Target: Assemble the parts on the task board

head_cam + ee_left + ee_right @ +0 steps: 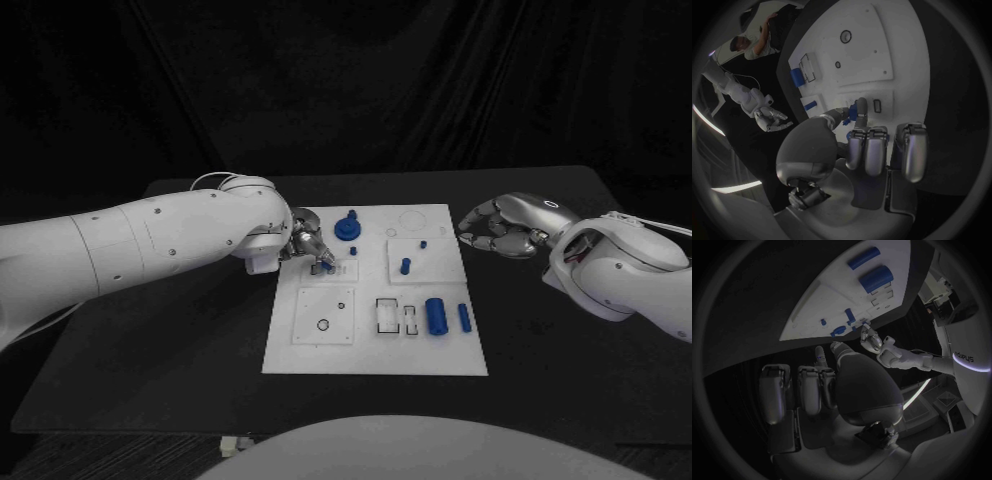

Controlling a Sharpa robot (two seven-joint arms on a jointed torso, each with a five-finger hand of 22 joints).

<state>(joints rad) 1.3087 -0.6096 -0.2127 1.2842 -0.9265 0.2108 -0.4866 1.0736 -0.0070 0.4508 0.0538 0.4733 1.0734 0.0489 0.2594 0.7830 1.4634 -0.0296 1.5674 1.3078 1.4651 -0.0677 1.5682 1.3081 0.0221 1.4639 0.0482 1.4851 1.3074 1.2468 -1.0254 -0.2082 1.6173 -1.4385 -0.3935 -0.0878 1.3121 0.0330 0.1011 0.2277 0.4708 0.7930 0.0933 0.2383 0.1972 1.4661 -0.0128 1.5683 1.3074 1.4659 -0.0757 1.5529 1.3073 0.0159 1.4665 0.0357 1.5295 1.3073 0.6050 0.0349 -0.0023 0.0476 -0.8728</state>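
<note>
Head view: task board (289,355) carries blue parts (436,318).

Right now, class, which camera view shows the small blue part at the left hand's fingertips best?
The left wrist view: the small blue part sits close up between the left hand's fingertips. The head view shows it small and partly covered; the right wrist view shows only a distant speck there.

Reading "sharpa" in small pale letters on white torso, seen in right wrist view, just above a glowing light strip. Finding nothing else legible: no readable marks on task board (378,350) or blue parts (436,316).
</note>
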